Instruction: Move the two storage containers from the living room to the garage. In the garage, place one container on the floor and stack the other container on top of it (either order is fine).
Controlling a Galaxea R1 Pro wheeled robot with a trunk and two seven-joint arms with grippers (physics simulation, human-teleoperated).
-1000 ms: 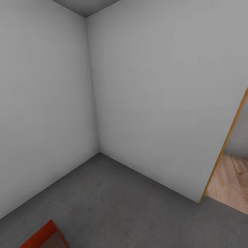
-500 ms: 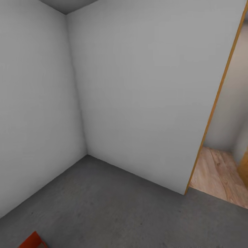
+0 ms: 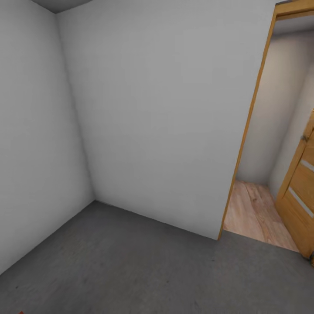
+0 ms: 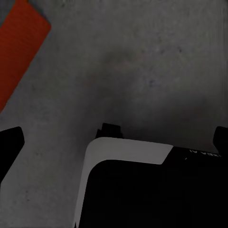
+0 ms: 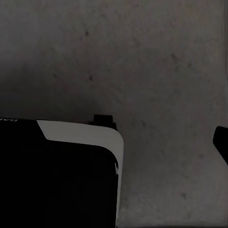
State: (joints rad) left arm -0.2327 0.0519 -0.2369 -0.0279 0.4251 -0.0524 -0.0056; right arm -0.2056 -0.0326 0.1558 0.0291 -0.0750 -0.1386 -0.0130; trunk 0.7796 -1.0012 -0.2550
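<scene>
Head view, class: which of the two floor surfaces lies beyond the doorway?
The light wood plank floor: it lies past the orange door frame, whereas the dark grey concrete floor lies on the near side, meeting the grey walls.

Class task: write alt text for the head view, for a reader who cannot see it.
A bare corner of pale grey walls meets a dark grey concrete floor. At right, an orange wooden door stands open onto a light wood plank floor.
</scene>
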